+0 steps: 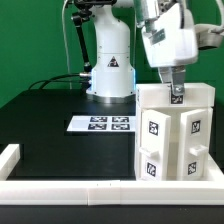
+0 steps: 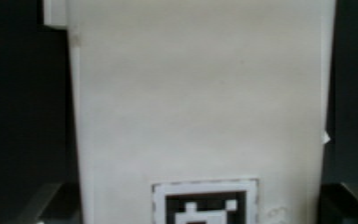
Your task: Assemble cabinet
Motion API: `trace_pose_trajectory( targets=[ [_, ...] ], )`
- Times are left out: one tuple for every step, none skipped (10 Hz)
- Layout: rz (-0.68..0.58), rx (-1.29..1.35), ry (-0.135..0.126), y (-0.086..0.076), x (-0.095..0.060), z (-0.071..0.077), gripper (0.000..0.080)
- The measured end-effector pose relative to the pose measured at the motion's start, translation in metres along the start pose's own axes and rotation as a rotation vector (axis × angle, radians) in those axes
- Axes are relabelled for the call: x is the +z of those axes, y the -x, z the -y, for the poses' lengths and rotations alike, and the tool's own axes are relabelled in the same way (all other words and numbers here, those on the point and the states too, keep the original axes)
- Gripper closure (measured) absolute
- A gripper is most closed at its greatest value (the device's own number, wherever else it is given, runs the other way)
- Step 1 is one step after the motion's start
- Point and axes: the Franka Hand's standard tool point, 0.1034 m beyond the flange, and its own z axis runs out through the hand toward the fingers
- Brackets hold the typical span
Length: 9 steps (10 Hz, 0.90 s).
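The cabinet (image 1: 176, 135) is a white boxy body with black-and-white tags, standing at the exterior view's right front. My gripper (image 1: 176, 93) comes down from above onto its top edge, beside a small tag. In the wrist view a long white panel of the cabinet (image 2: 194, 100) fills the picture, with a tag at its near end. My dark fingers (image 2: 46, 203) stand against the panel's two long edges, one on each side, with my gripper (image 2: 197, 210) closed on it. The contact itself is blurred.
The marker board (image 1: 103, 124) lies flat at the table's middle. The arm's white base (image 1: 110, 70) stands behind it. A low white border rail (image 1: 70, 185) runs along the front edge and the exterior view's left side. Black cables hang at the back left.
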Motion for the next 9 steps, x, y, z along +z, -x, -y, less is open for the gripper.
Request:
trace_pose_trajectory(
  targets=[
    [0.003,0.044,0.000,0.0000,0.0000,0.0000,0.0243],
    [0.011,0.147,-0.001,0.0002,-0.0001,0.0002,0.0243],
    [0.017,0.253,-0.002,0.0006,-0.0003,0.0005,0.0243],
    [0.017,0.326,-0.002,0.0005,-0.0008,0.0011,0.0243],
    [0.022,0.354,-0.001,-0.0006,-0.0009,0.0015,0.0243],
    [0.027,0.387,-0.003,-0.0004,-0.0011,0.0020,0.0243],
    [0.030,0.400,-0.006,-0.0005,-0.0012,0.0025,0.0237],
    [0.031,0.368,-0.006,-0.0001,-0.0013,0.0023,0.0237],
    [0.037,0.346,-0.007,0.0003,-0.0032,0.0028,0.0065]
  ],
)
